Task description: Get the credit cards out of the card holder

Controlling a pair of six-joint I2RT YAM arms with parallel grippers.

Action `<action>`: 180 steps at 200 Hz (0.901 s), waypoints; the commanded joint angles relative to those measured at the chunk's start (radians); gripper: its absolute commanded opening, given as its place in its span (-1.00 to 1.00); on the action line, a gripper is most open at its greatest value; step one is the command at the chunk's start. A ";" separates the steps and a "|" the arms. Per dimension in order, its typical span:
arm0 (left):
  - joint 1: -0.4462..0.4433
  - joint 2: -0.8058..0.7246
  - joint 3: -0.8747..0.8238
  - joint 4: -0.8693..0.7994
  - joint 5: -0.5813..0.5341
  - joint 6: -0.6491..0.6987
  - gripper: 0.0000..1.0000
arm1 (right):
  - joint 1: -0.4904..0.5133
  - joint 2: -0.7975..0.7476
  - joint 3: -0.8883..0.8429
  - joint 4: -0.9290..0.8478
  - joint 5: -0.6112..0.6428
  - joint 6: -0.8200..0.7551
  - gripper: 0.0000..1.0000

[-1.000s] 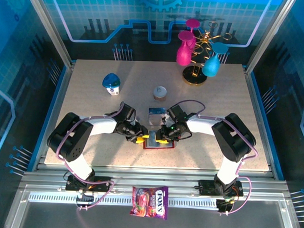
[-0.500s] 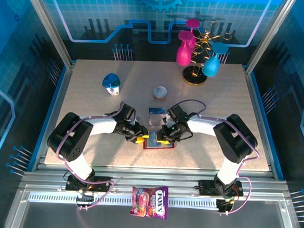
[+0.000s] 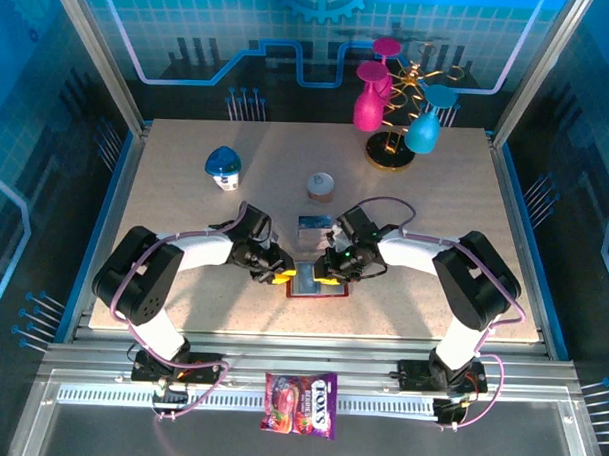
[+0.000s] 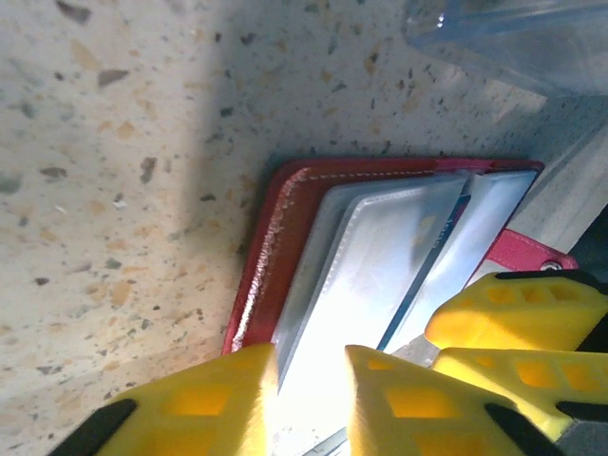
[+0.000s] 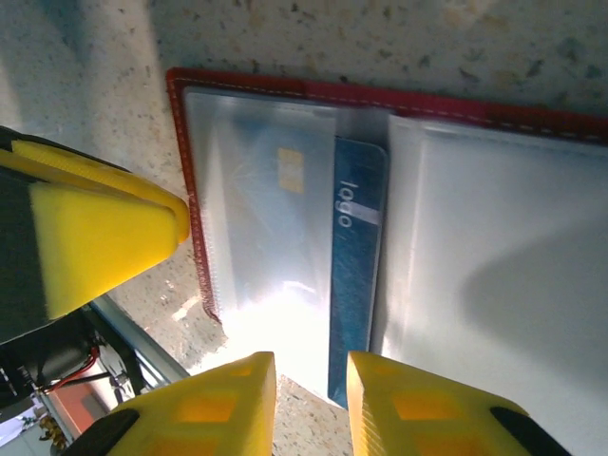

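Red leather-like folding card holder (image 4: 266, 247) lies open on the speckled worktop (image 4: 114, 190), grey see-through pockets up, blue credit card (image 5: 356, 256) inside; left gripper (image 4: 309, 399) and right gripper (image 5: 311, 399) straddle its edge, jaws narrow, grip impossible to tell

I have two arms, the left arm (image 3: 199, 249) and the right arm (image 3: 414, 254), each with bulky black joints and smooth white links between them. A thin lilac cable (image 3: 382, 202) loops along each one. Each base (image 3: 168, 364) is black. My left gripper (image 3: 280, 278) and right gripper (image 3: 327, 280) have bright yellow, wedge-shaped fingers (image 4: 223, 404) with square dimples.
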 commanded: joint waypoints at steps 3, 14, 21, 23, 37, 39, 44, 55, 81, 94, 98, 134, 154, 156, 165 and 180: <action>-0.007 -0.019 0.023 -0.017 0.005 -0.005 -0.61 | -0.012 -0.021 -0.020 0.045 -0.044 0.027 -0.45; -0.013 -0.013 0.023 -0.008 0.010 -0.010 -0.68 | -0.012 -0.018 -0.024 0.061 -0.050 0.035 -0.45; -0.019 -0.009 0.024 -0.002 0.013 -0.013 -0.71 | -0.013 -0.017 -0.024 0.070 -0.055 0.040 -0.46; -0.019 -0.009 0.024 -0.001 0.014 -0.013 -0.72 | -0.013 -0.017 -0.024 0.075 -0.056 0.041 -0.46; -0.029 0.004 0.027 0.005 0.017 -0.015 -0.77 | -0.013 -0.011 -0.024 0.097 -0.065 0.050 -0.47; -0.030 0.006 0.027 0.005 0.017 -0.015 -0.78 | -0.014 -0.011 -0.024 0.100 -0.065 0.051 -0.47; -0.031 0.011 0.029 0.005 0.018 -0.016 -0.80 | -0.015 -0.009 -0.024 0.105 -0.068 0.053 -0.47; -0.034 0.022 0.028 0.005 0.017 -0.012 -0.83 | -0.015 0.001 -0.024 0.116 -0.073 0.057 -0.47; -0.036 0.034 0.018 -0.002 0.003 -0.004 -0.96 | -0.015 0.020 -0.024 0.134 -0.078 0.064 -0.47; -0.035 0.041 0.017 -0.011 -0.001 0.006 -0.97 | -0.015 0.029 -0.024 0.133 -0.076 0.059 -0.47; -0.035 0.042 0.017 -0.013 -0.004 0.008 -0.97 | -0.015 0.033 -0.024 0.131 -0.076 0.057 -0.47; -0.035 0.056 0.016 -0.022 -0.015 0.019 -0.97 | -0.015 0.051 -0.024 0.098 -0.058 0.033 -0.46; -0.035 0.056 0.016 -0.027 -0.022 0.025 -0.97 | -0.015 0.062 -0.024 0.081 -0.050 0.021 -0.46; -0.034 0.056 0.017 -0.028 -0.024 0.025 -0.97 | -0.015 0.062 -0.024 0.080 -0.047 0.021 -0.46; -0.033 0.058 0.018 -0.032 -0.025 0.028 -0.97 | -0.015 0.064 -0.024 0.071 -0.044 0.017 -0.46; -0.033 0.059 0.017 -0.033 -0.026 0.030 -0.97 | -0.015 0.063 -0.016 0.042 -0.027 0.006 -0.45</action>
